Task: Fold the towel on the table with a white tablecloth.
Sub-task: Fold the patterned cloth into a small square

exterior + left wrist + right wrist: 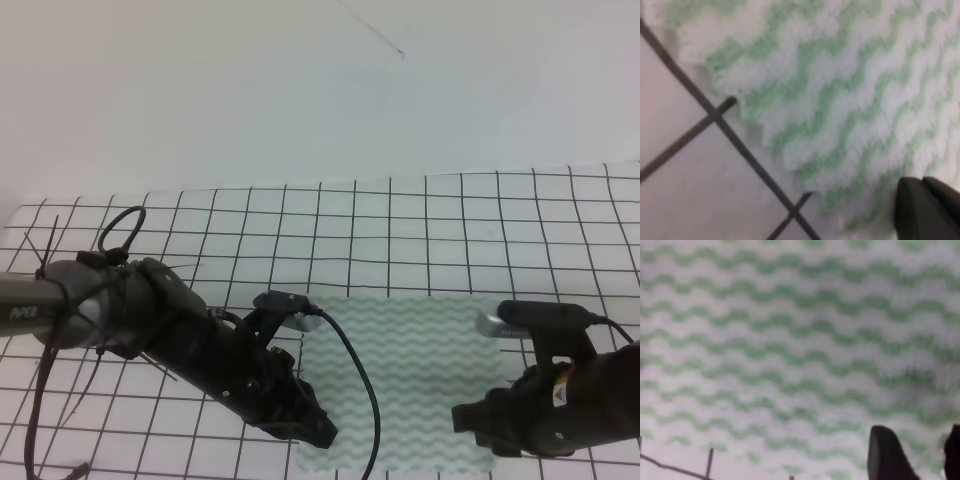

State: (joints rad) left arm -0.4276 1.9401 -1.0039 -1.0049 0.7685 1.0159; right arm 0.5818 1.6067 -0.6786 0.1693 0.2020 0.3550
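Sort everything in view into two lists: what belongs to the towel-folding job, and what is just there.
Part of the job:
- towel, green wavy stripes, lying flat
- tablecloth, white with a black grid, under the towel
- left claw, at the towel's near left corner
- right claw, at the towel's near right corner

Just there:
- white wall behind the table
- black cable lying across the towel

One towel (pixel 420 375) with green wavy stripes is seen, laid on one desk (pixel 450 215) covered by one gridded tablecloth (pixel 230 215). Two arms are counted, a left arm (pixel 180 345) and a right arm (pixel 580 400). One black cable (pixel 360 390) is seen across the towel.
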